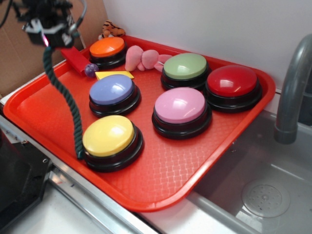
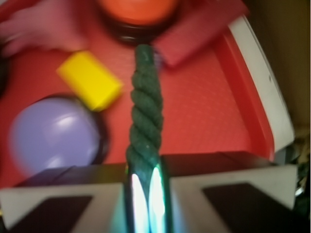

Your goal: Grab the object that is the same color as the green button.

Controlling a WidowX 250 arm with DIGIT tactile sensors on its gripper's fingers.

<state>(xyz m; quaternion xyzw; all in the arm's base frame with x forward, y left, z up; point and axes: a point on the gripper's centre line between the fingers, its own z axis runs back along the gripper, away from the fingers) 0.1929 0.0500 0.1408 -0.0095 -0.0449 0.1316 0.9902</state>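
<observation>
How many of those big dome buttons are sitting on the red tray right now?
6. Orange at the back left, green and red along the back right, lavender-blue and pink in the middle, yellow at the front. None seems hidden.

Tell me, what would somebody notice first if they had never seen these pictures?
Probably the dark green rope dangling from the pincer at the upper left, its lower end reaching down beside the yellow button. Next come the big dome buttons spread over the red tray, with the green button near the back and a red button to its right.
</observation>
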